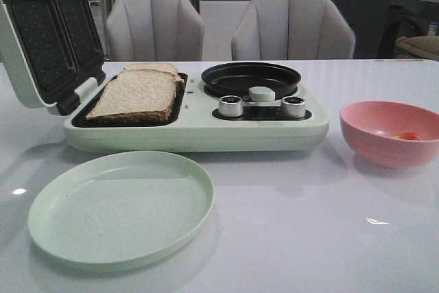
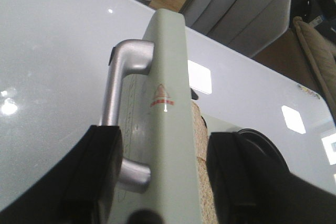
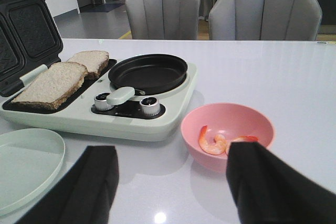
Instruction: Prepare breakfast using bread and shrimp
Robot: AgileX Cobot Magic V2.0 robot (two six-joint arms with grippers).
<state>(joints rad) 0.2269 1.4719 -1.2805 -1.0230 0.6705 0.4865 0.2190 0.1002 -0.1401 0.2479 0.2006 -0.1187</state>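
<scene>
Two slices of bread [image 1: 137, 94] lie on the dark grill plate of a pale green breakfast maker [image 1: 199, 132], whose lid [image 1: 48, 32] stands open. Orange-pink shrimp [image 3: 212, 142] lie in a pink bowl [image 3: 231, 107] to the right of the maker. My left gripper [image 2: 165, 148] is open, its jaws straddling the lid's edge [image 2: 168, 66] and the silver handle [image 2: 118, 87], with a strip of bread [image 2: 198, 145] showing beside it. The right gripper [image 3: 170, 166] is open over the bare table in front of the bowl. Neither gripper shows in the front view.
A black frying pan [image 1: 250, 77] sits on the maker's right half, above two silver knobs [image 1: 231, 106]. A pale green plate [image 1: 120, 207] lies in front of the maker. Two grey chairs [image 1: 154, 25] stand behind the table.
</scene>
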